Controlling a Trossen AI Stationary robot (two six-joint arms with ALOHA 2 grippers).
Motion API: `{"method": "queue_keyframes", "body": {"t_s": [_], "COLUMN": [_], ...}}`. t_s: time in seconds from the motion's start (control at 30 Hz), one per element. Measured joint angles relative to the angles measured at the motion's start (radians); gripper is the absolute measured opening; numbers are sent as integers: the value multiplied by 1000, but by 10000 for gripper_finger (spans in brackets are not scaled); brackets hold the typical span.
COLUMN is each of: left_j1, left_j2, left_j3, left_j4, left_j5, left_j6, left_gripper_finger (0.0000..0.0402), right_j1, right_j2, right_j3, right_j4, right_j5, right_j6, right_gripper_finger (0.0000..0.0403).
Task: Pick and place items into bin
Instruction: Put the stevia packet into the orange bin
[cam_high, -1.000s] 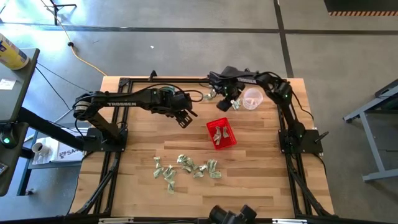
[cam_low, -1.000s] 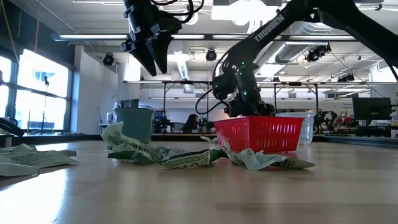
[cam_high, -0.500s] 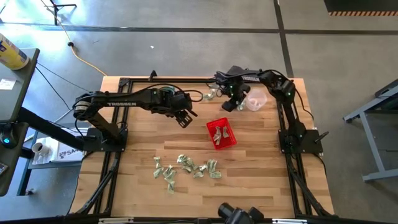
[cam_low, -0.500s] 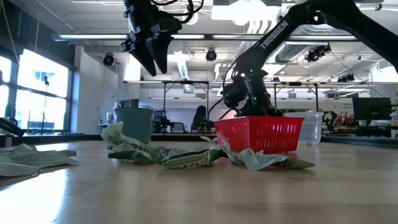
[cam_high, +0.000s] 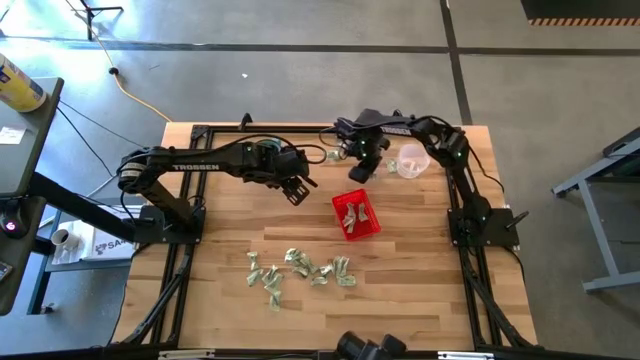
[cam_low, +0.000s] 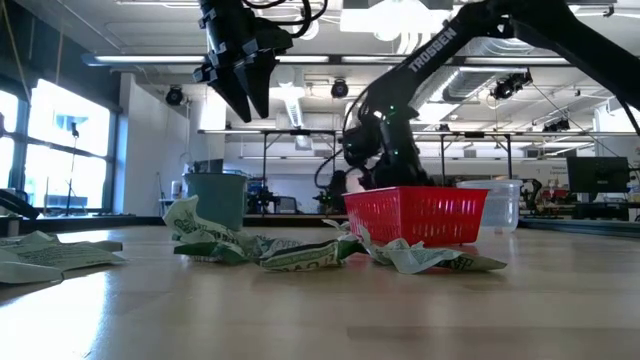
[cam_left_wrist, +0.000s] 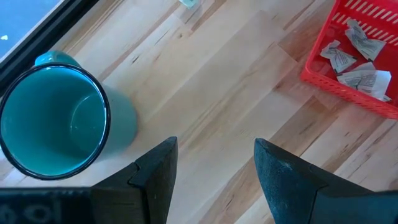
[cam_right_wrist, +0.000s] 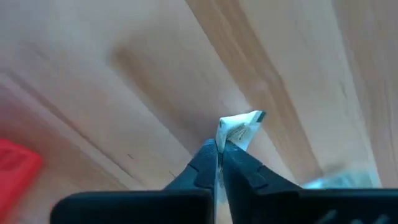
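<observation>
I had the right gripper (cam_right_wrist: 217, 149) pinched shut on one wrapper (cam_right_wrist: 239, 129), above bare tabletop (cam_high: 240, 230) between the clear cup (cam_high: 411, 161) and the basket (cam_high: 355, 214). The left gripper (cam_left_wrist: 211, 163) hung open near the teal cup (cam_left_wrist: 56, 118). Most wrappers (cam_high: 300, 268) lay near the front edge.

You get even, bright light on the desk (cam_high: 400, 290) from above, with only soft shadows under the arms. At desk height the ceiling lamps and the left windows glare, so the arms read as dark silhouettes and the near wood is blurred. Your right wrist picture is soft and hazy throughout; the left wrist picture is crisp, its near fingers (cam_left_wrist: 155, 177) dark.
</observation>
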Motion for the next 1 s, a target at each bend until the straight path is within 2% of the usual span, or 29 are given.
{"method": "queue_keyframes", "body": {"t_s": [0.13, 0.33, 0.47, 0.63, 0.77, 0.87, 1.0], "left_j1": [0, 0, 0, 0, 0, 0, 0], "left_j2": [0, 0, 0, 0, 0, 0, 0], "left_j3": [0, 0, 0, 0, 0, 0, 0], "left_j4": [0, -2, -2, -2, -2, -6, -6], "left_j5": [0, 0, -1, -2, 0, 0, 1], "left_j6": [0, 0, 14, 45, 83, 99, 106], "left_gripper_finger": [246, 246, 246, 246, 246, 246, 246], "right_j1": [22, 78, 137, 238, 304, 340, 356], "right_j2": [-15, -119, -148, -146, -145, -145, -179], "right_j3": [60, 179, 242, 171, 54, 8, 14], "right_j4": [-20, -52, -170, -208, -164, -147, -110], "right_j5": [-150, -183, -349, -378, -326, -186, 14], "right_j6": [-8, 20, 10, 10, 54, 63, 63], "right_gripper_finger": [12, 10, 3, 25, 76, 129, 197]}}
